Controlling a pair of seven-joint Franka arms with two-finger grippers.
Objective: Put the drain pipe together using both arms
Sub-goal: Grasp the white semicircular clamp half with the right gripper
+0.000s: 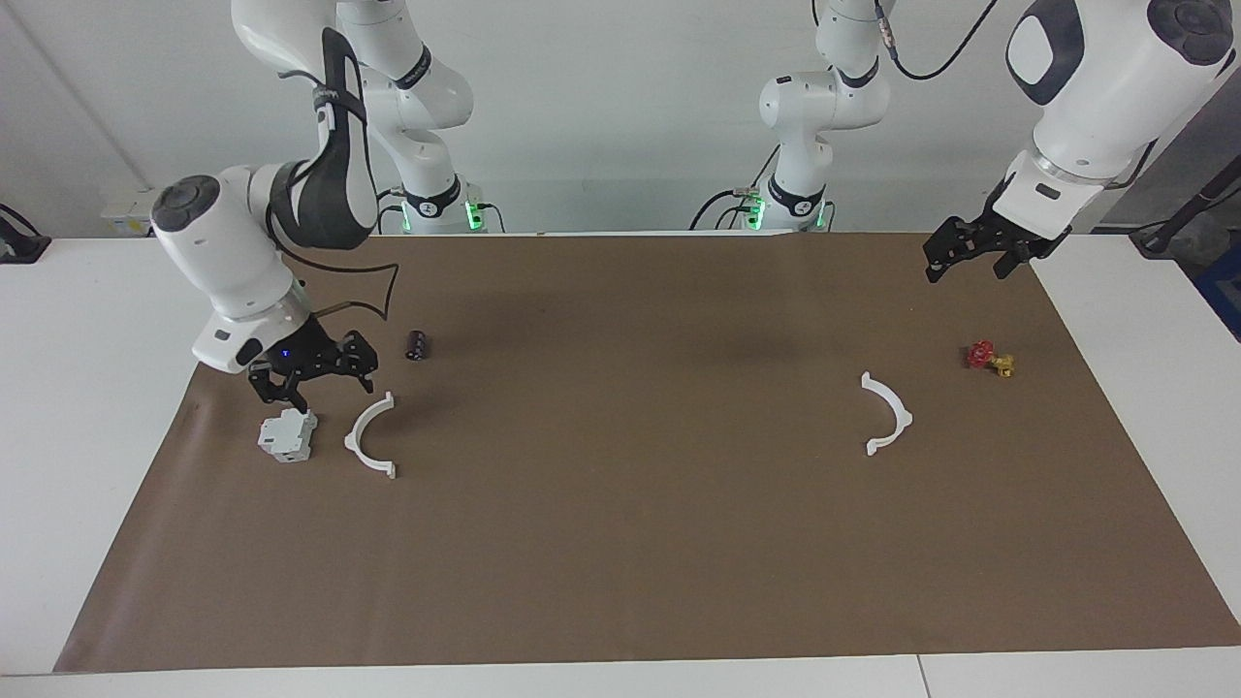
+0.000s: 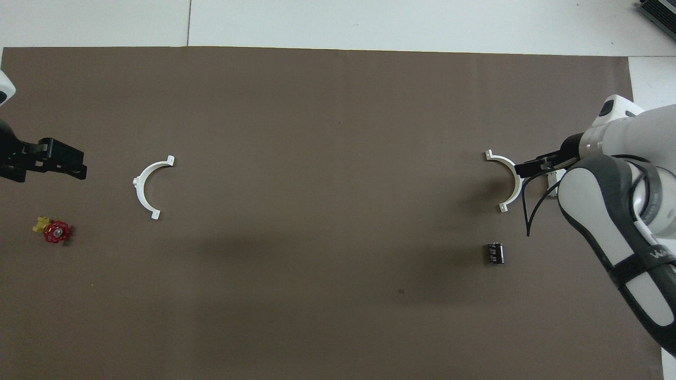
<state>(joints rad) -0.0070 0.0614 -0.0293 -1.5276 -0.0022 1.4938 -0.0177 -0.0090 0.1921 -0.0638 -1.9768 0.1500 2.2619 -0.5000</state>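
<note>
Right gripper (image 1: 310, 383): fingers spread apart, holding nothing; still well above the mat between the grey block (image 1: 288, 433) and the first half-ring (image 1: 370, 437).
Grey block: at the right arm's end, just beside the first half-ring.
First half-ring: flat on the brown mat (image 1: 620, 543), its open side facing the middle of the table.
Black cylinder (image 1: 417, 344): nearer to the robots than that half-ring, apart from it.
Second half-ring (image 1: 886, 414): flat toward the left arm's end, well apart from the first; its open side faces the middle too.
Red and yellow valve (image 1: 990, 358): near the second half-ring, nearer to the robots.
Left gripper (image 1: 962, 254): fingers apart, empty, waiting high over the mat's edge.
Handling: I judge the 2 pieces light, thin, stiff and somewhat slippery plastic; a hard pinch could flex them or make them skid.
Where to hold: probably across the arc's middle by the outer tab, leaving both ends free to meet.
Facing view: shows the right gripper's height and the whole block.
Overhead view: the right arm covers most of the block, and the gripper tip seems to overlap the half-ring (image 2: 508, 181); it shows both arcs' shapes plainly.
</note>
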